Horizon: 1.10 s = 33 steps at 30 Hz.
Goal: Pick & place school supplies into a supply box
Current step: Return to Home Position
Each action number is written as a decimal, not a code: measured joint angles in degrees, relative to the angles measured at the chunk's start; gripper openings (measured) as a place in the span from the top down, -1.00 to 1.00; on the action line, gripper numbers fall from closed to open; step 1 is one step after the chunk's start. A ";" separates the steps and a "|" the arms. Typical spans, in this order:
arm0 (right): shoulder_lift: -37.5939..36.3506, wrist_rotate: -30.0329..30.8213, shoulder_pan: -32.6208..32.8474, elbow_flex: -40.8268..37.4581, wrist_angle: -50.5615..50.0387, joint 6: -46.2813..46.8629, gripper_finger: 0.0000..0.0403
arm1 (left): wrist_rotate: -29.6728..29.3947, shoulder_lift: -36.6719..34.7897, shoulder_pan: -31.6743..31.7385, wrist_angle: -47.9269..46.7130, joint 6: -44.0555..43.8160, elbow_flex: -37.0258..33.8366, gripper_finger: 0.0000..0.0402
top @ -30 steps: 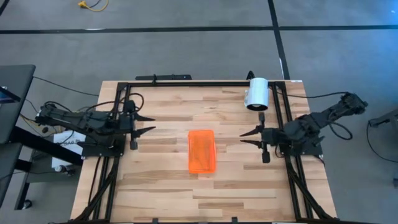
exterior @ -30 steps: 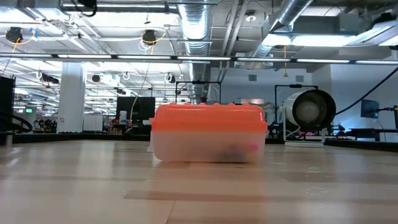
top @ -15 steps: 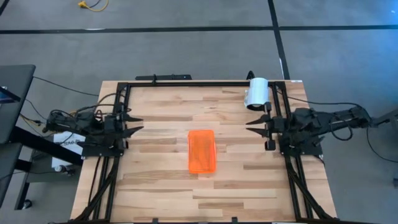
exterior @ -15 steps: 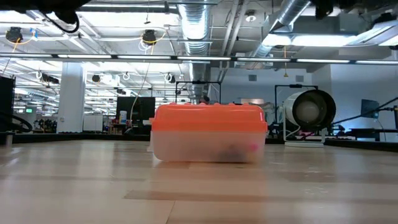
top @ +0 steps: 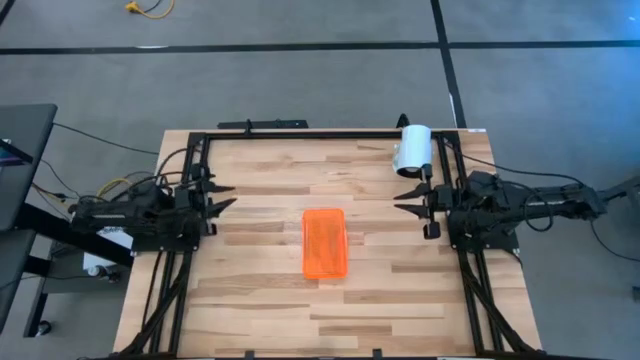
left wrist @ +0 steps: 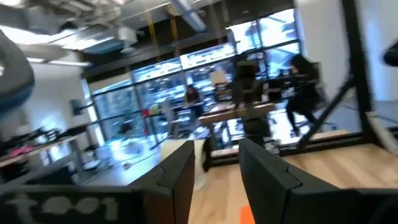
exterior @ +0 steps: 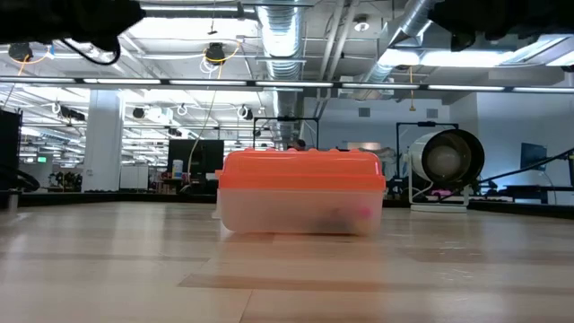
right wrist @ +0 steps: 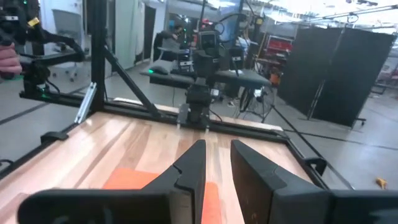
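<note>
Currently supply box (top: 324, 243), orange lid shut, lies mid-way across the table (top: 260, 290), between and well apart from left gripper (top: 222, 196) and right gripper (top: 404, 193); both grippers' fingers parted, holding nothing

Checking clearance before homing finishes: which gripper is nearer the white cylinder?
The right gripper, at the table's right side close to the white cylinder; the left gripper sits at the opposite side.

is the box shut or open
Shut. In the low view the box has its orange lid sitting level on the clear base, with no gap showing between them.
</note>
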 joint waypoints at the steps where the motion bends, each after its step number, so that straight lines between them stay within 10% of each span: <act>1: 0.14 -0.49 -0.35 0.00 -0.05 -0.01 0.66 | 0.47 -0.15 1.48 0.16 -0.62 -0.59 0.42; 33: -26.08 -5.58 -9.00 -20.59 -0.86 5.11 0.66 | 11.61 -1.05 15.31 -10.63 -5.77 -2.54 0.42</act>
